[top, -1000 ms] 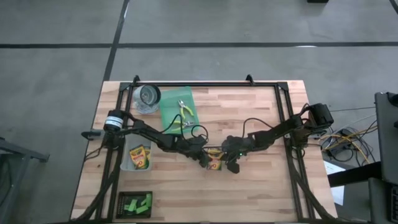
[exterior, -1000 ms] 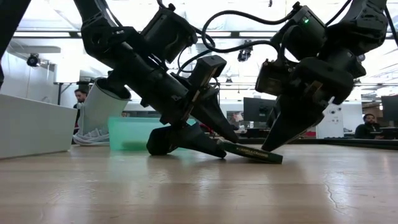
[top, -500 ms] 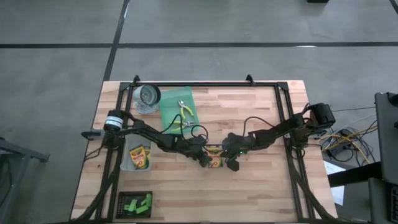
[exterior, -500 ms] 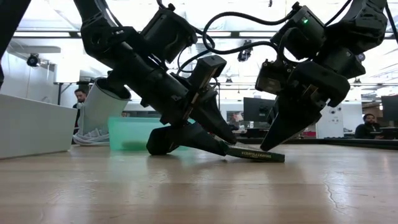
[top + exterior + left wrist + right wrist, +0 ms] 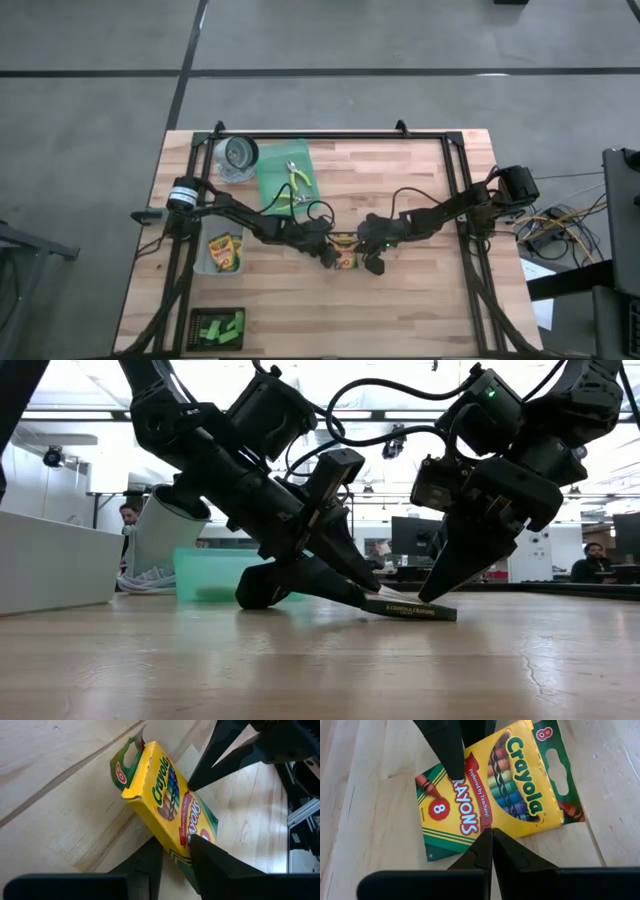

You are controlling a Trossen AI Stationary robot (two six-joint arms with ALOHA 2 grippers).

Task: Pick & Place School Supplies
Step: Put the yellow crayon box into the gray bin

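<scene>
Overhead, table-level and wrist views share crayon box (image 5: 344,253)

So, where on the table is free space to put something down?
Bare wood lies right of the right gripper, toward the frame rail, and along the near edge beyond the green blocks. The far-left corner is crowded: teal tray, clear bin. Both grippers meet at the crayon box.

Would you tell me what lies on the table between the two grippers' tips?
A crayon box lies flat there, the left gripper at one edge and the shut right gripper at the other; the high view shows it.
</scene>
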